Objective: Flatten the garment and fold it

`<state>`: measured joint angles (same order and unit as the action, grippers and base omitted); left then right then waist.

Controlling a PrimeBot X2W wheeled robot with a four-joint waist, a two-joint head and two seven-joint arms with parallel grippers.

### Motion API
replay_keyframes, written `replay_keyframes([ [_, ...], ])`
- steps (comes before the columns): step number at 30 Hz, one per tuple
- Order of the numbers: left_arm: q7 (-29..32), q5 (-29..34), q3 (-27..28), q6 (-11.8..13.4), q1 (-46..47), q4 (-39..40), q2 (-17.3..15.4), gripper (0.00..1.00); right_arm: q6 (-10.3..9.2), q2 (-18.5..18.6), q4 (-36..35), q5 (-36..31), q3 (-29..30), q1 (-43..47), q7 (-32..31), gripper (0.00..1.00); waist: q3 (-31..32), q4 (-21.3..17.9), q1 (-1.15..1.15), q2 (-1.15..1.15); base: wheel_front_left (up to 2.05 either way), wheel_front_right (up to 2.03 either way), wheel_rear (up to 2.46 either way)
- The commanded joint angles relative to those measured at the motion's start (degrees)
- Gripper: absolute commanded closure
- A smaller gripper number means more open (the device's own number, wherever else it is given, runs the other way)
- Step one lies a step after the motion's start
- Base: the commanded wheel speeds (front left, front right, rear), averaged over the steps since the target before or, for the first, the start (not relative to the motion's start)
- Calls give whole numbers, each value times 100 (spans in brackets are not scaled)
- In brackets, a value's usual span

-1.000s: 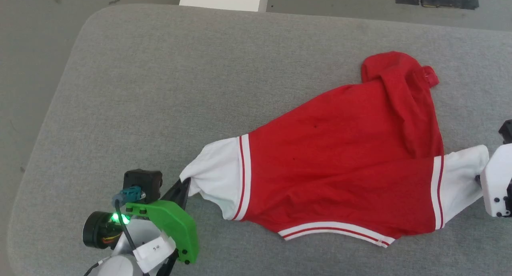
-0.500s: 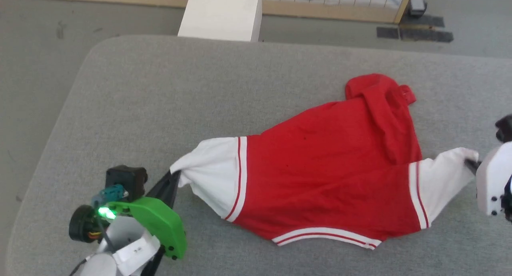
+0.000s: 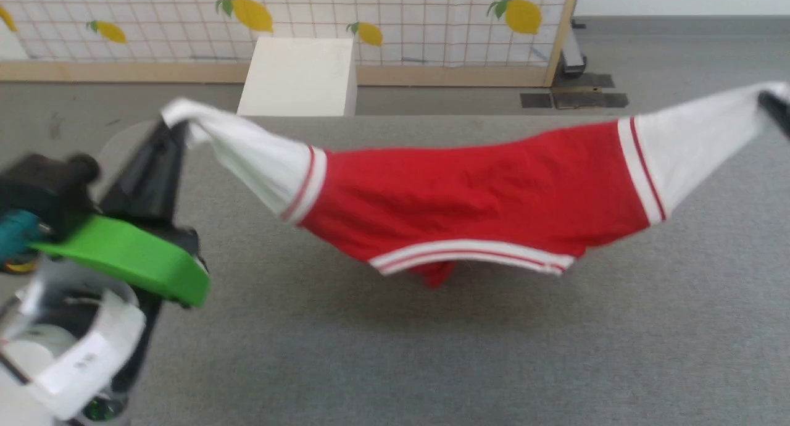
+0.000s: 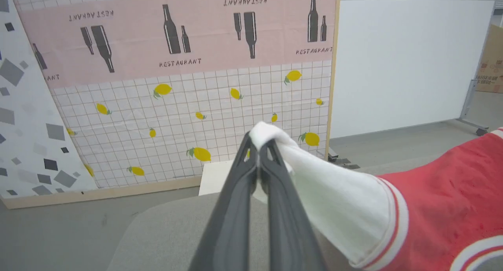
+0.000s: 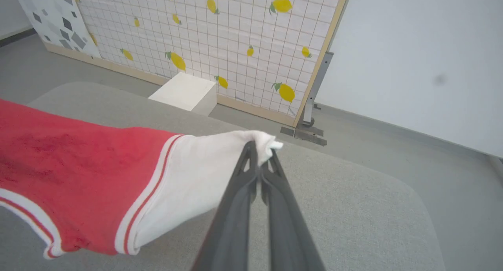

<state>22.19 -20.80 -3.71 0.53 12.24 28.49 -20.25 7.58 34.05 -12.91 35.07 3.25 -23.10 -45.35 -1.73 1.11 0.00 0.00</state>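
Nearest me, the left fingers (image 3: 151,170) are pinched together on one white sleeve tip. The right fingers (image 5: 235,208) are clamped the same way on the other sleeve. Between them the garment (image 3: 469,185) hangs stretched in the air above the grey surface (image 3: 432,364), its red body sagging. I can't tell whether the lowest fold touches. To do this well I'd keep both grips level and the pull even, then lower it slowly so the dangling hem lands first and spreads flat. A second ago it lay rumpled on the surface, the right arm just reaching its sleeve; now it's lifted. Behind stand a white box (image 3: 299,77) and a lemon-print screen (image 3: 401,18).
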Motion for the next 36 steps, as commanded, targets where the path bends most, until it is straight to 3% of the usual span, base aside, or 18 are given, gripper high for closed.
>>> replay_keyframes([
  [1,-6,-113,101,-23,260,89,-49,100,-9,-31,-88,65,50,-221,39,100,95,-137,0,0,0,0,0],
  [6,10,-225,409,-42,1016,183,-230,100,-9,-54,-174,149,184,-994,169,100,-14,-246,0,0,0,0,0],
  [13,195,-403,581,-60,2264,-184,-418,100,-9,-25,344,53,71,-2209,401,100,-467,-357,0,0,0,0,0],
  [24,8,-238,324,-357,4642,-1983,-693,100,-9,97,1776,-464,-815,-4182,1320,100,-1833,-537,0,0,0,0,0],
  [36,-920,188,-39,-557,6882,-4050,-762,100,-9,-365,3769,-1181,-1292,-6276,2642,100,-2940,-619,0,0,0,0,0],
])
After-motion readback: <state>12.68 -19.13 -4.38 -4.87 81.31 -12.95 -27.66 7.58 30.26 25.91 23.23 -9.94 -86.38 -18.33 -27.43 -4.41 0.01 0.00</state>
